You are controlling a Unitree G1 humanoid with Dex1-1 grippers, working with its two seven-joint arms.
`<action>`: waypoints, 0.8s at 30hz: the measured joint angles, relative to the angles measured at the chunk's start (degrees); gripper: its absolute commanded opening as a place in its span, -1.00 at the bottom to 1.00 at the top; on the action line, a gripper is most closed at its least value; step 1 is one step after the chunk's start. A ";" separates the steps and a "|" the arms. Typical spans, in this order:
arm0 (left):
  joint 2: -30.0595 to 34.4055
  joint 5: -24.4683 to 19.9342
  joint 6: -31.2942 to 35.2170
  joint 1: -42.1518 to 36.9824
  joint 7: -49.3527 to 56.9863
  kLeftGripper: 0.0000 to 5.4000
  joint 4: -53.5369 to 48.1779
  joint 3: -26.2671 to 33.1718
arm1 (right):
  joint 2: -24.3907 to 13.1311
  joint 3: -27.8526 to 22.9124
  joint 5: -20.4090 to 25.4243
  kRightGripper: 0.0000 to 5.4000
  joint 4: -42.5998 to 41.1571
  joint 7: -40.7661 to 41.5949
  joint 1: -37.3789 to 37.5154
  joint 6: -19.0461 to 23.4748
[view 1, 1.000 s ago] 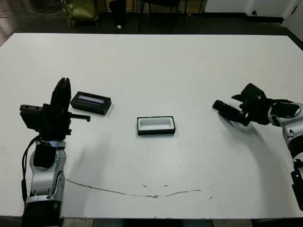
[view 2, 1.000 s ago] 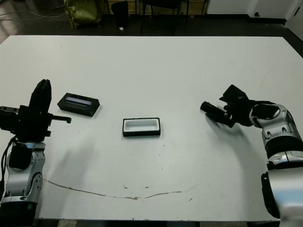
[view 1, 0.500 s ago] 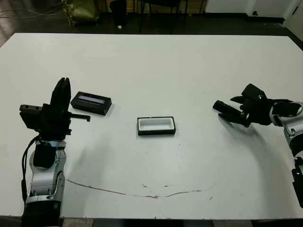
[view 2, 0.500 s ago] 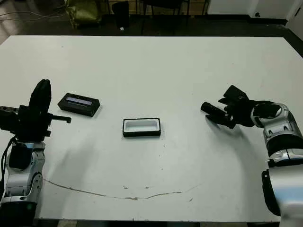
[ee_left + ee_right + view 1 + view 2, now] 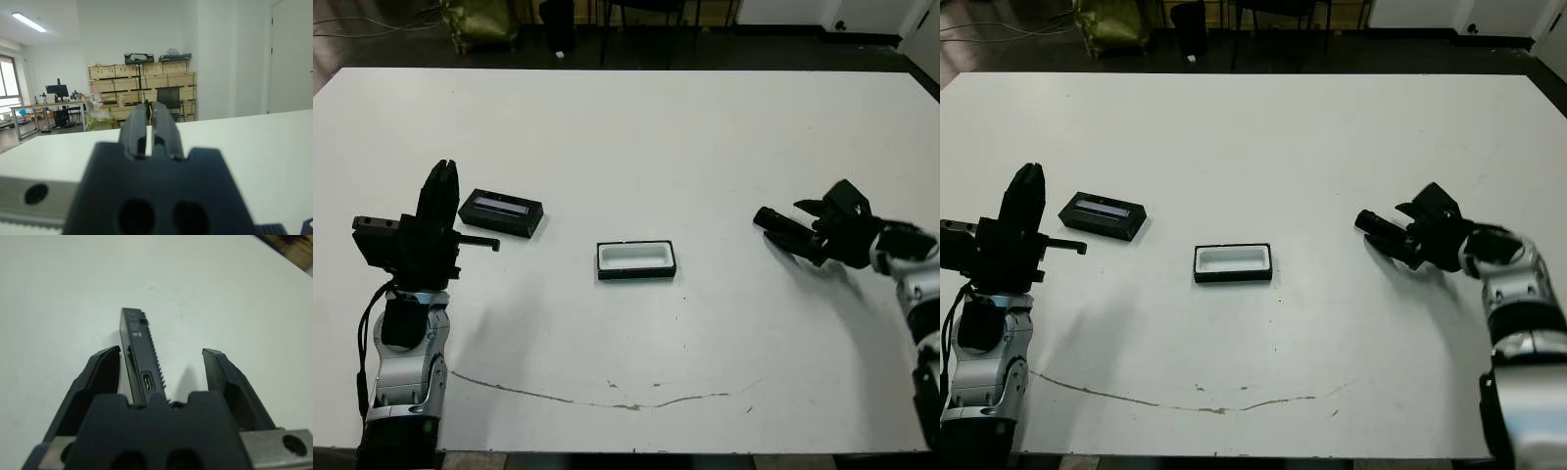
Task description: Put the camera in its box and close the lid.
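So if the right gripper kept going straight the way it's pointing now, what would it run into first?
Likely the table top: the right gripper, with the camera between its open fingers, points down across bare table toward the robot's left. The box seems slightly off that line, though depth is unclear.

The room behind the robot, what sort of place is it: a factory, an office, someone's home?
Probably a lab or workshop. Beyond the white table stand stacked wooden crates, a desk with a monitor, and an office chair under strip lighting.

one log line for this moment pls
left gripper shut, raised | right gripper open around camera | box empty | lid off box
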 measured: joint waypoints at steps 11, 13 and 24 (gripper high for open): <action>0.00 -0.06 0.17 0.43 -0.06 -1.00 -0.07 0.01 | 0.79 -0.85 1.66 0.25 -4.06 0.33 2.90 0.92; 0.00 -0.02 0.17 0.44 -0.06 -1.00 -0.07 0.01 | 0.79 -0.78 1.66 0.25 -4.06 0.61 2.93 0.80; 0.00 0.08 0.18 0.44 0.09 -1.00 -0.11 -0.01 | -0.57 2.42 0.83 0.25 -4.05 2.38 1.96 -0.16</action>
